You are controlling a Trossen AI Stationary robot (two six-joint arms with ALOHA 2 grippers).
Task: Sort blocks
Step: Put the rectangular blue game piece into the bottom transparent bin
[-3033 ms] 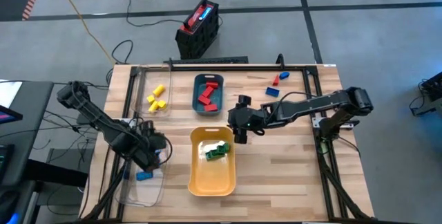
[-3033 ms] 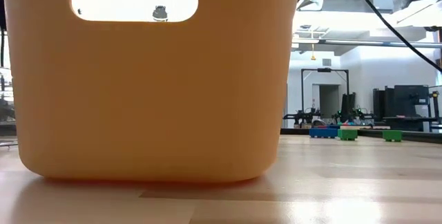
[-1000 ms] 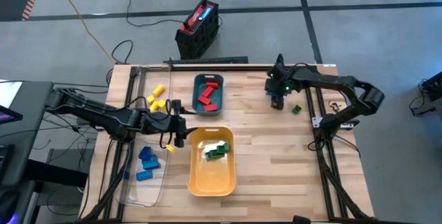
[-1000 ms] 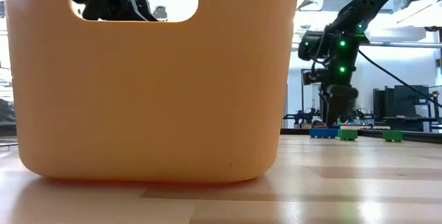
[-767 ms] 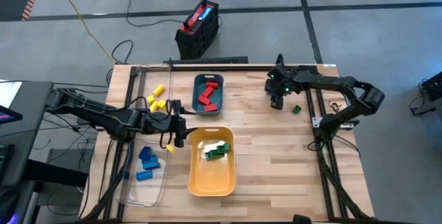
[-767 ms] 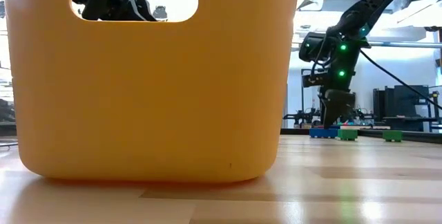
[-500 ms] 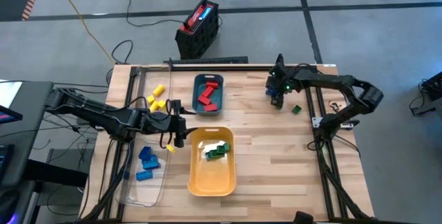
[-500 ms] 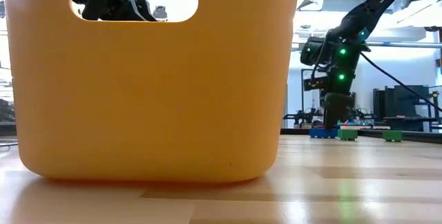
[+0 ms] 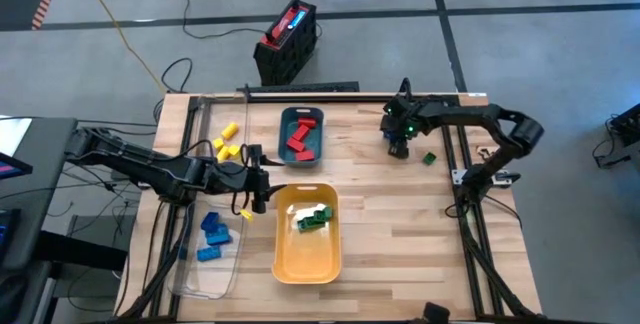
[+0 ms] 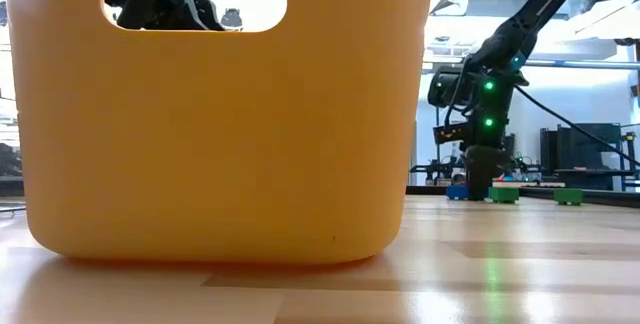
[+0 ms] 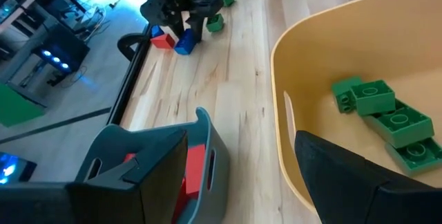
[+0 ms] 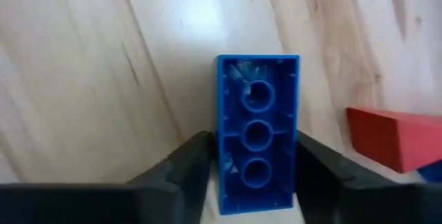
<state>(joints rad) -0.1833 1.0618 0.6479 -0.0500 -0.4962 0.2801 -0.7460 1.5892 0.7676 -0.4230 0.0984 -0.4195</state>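
Your right gripper has just come down and closed on the blue block at the table's far right, a red block just beside it; the grasp looks ready for lifting. Your left gripper waits, fingers apart, between the teal tray and yellow tray.

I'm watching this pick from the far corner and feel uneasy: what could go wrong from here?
The right gripper has its fingers against both long sides of the blue rectangular plastic block, near one end, so the block might pivot when lifted. The red plastic block lies close beside and could get nudged.
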